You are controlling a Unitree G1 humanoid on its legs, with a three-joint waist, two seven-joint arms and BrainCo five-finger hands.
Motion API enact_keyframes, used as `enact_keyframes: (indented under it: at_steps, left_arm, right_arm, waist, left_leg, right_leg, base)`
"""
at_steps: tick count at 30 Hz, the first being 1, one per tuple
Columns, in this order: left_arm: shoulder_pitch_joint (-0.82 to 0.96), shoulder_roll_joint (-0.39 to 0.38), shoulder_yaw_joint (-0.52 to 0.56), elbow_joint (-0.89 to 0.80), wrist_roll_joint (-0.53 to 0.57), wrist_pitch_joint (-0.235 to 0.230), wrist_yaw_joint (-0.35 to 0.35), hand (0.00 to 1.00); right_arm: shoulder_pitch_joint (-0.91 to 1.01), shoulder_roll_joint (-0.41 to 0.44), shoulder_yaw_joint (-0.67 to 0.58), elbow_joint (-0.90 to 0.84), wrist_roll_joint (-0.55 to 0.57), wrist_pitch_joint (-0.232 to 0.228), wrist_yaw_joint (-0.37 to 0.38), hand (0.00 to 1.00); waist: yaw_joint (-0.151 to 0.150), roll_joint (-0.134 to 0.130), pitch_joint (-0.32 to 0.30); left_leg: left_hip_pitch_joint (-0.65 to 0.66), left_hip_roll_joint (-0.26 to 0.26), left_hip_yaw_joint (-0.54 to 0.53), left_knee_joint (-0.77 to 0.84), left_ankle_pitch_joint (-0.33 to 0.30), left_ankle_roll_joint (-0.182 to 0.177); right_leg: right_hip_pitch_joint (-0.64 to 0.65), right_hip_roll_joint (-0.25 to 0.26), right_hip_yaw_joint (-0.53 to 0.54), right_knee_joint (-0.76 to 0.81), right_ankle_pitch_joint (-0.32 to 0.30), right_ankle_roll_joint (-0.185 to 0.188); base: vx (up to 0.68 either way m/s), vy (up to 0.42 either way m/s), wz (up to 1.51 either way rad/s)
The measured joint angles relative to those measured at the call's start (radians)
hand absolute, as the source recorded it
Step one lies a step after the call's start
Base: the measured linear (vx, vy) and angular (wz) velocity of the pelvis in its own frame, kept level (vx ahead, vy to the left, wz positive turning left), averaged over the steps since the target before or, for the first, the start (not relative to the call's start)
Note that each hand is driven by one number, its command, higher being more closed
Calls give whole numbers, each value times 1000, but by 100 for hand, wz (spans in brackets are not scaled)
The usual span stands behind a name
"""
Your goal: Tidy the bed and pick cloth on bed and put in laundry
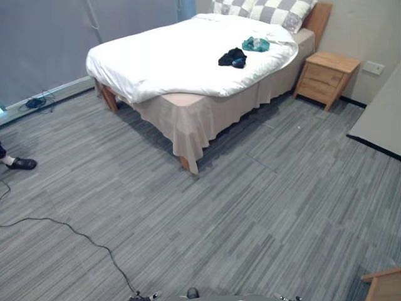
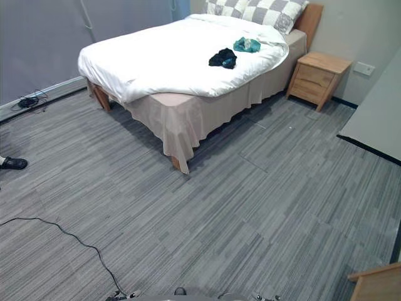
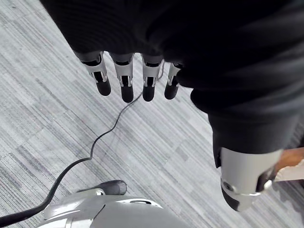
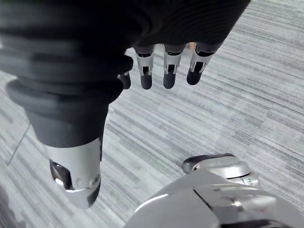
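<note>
Left eye view: crumpled black cloth [image 1: 232,58] and bunched teal cloth [image 1: 255,44] are seen near each other on the white-quilted wooden bed [image 1: 163,59].
Left hand [image 3: 126,80]: fingers relaxed, nothing held.
Right hand [image 4: 170,71]: fingers relaxed, nothing held.

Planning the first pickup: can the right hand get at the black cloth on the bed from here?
Probably not. The black cloth lies on the bed, across a wide stretch of floor, while the right hand hangs open over it.
</note>
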Motion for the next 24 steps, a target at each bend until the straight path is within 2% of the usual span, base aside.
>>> enact_keyframes:
  at_steps: [3,6,14,24]
  left_arm:
    - [-17,4,2,23,1,0,0,0]
    - [-30,6,12,24,0,-2,0,0]
    - [-41,7,14,27,0,-2,3,0]
    - [-41,5,16,27,0,-2,5,0]
  right_arm:
    - [-8,3,-5,0,0,0,0,0]
    - [-17,9,-8,0,-1,-1,0,0]
    - [-33,13,-16,0,-8,-1,0,0]
    - [-35,12,-16,0,-8,-1,0,0]
  waist:
    - [-3,6,4]
    - [-3,-2,24]
    - [-3,-3,48]
    - [-3,-1,49]
  left_leg:
    - [5,3,3,-9,2,3]
    - [21,5,3,-9,-4,-6]
    - [38,6,7,-10,-13,-19]
    - [37,7,13,-13,-13,-19]
  right_leg:
    - [15,5,-1,-32,12,1]
    - [45,6,-9,-58,16,5]
    - [76,5,-27,-80,14,16]
    - [79,6,-27,-93,21,25]
  base:
    - [108,-30,-4]
    - [84,-41,3]
    - [23,-36,2]
    - [-33,-27,-1]
